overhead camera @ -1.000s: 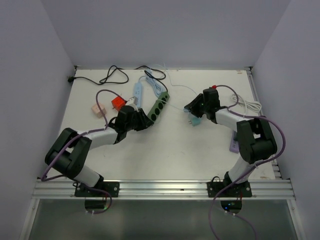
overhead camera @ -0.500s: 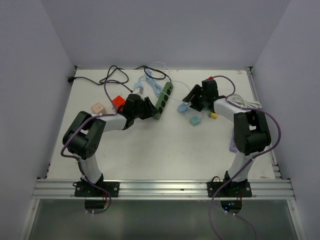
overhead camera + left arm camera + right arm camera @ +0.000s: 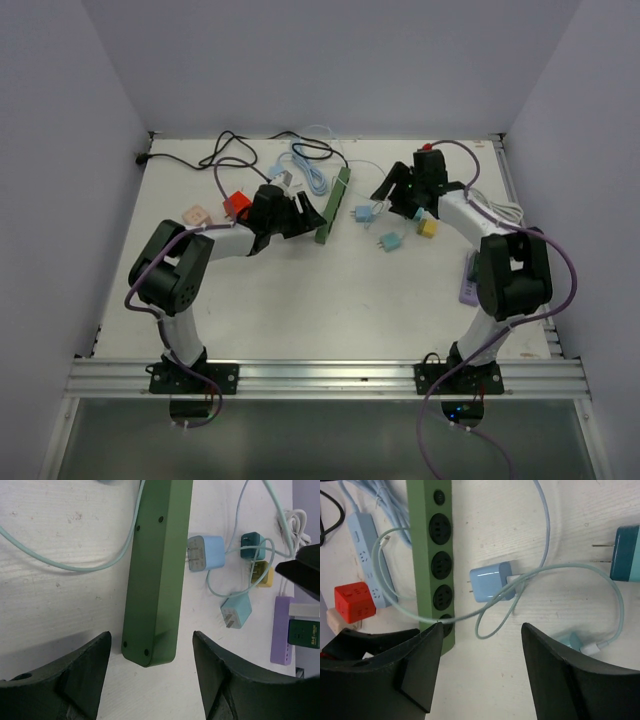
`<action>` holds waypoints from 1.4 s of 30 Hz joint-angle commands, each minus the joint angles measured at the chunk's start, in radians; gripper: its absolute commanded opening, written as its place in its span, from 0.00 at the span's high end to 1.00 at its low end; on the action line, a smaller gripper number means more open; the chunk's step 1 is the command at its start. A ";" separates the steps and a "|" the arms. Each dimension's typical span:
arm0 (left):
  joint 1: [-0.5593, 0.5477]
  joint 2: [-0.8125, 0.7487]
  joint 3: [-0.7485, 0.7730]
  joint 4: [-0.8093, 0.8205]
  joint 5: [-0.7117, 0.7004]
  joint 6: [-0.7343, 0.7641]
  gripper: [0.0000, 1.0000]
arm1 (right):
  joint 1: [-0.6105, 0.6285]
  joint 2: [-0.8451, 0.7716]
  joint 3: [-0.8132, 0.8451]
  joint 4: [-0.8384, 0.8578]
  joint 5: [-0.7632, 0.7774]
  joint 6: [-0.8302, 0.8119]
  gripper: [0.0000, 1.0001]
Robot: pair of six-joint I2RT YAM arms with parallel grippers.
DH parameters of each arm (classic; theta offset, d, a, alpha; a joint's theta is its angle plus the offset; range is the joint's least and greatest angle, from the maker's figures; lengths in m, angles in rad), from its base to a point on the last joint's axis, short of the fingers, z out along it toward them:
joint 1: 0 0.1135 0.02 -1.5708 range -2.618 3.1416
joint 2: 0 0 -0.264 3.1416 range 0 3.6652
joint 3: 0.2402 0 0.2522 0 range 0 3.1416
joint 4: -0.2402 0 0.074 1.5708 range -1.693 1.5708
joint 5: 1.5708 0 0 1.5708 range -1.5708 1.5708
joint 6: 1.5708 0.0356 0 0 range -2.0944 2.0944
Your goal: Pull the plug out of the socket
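The green socket strip (image 3: 333, 206) lies tipped on its side, its back (image 3: 157, 575) facing the left wrist view and its sockets (image 3: 431, 555) facing the right wrist view. The light blue plug (image 3: 490, 582) lies on the table just right of it, prongs pointing at the strip with a gap between them, its pale cable looping away. My left gripper (image 3: 151, 635) stands open around the strip's near end without touching it. Just right of the plug, my right gripper (image 3: 482, 626) is open, with only a cable loop in front of it.
A teal plug (image 3: 391, 242), a yellow plug (image 3: 427, 227) and a dark teal adapter (image 3: 626, 554) lie right of the blue plug. A purple strip (image 3: 468, 278) is at the right edge. A light blue strip (image 3: 367, 555), a red cube (image 3: 237, 203), a pink cube (image 3: 195, 216) and a black cable (image 3: 200, 160) sit left.
Both grippers went from shut to open, letting go of the green strip and the blue plug. The strip swung away and tipped onto its side; the plug now lies beside it.
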 commanded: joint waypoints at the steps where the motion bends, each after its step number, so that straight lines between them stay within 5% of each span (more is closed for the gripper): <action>1: 0.008 -0.042 0.023 -0.026 0.055 0.019 0.30 | -0.004 -0.083 0.113 -0.146 -0.037 -0.128 0.32; 7: 0.008 -0.150 0.011 -0.142 0.061 0.065 0.27 | -0.004 -0.185 0.108 -0.236 0.009 -0.231 0.20; 23: 0.007 -0.746 0.104 -0.630 -0.163 0.393 0.16 | -0.092 -0.658 -0.176 -0.330 0.535 -0.380 0.01; 30: 0.004 -0.928 -0.120 -0.532 -0.261 0.474 0.01 | -0.176 -0.666 -0.239 -0.388 0.707 -0.377 0.01; 42: -0.165 -1.007 -0.101 -0.576 -0.412 0.537 0.00 | -0.273 -0.543 -0.255 -0.402 0.691 -0.387 0.01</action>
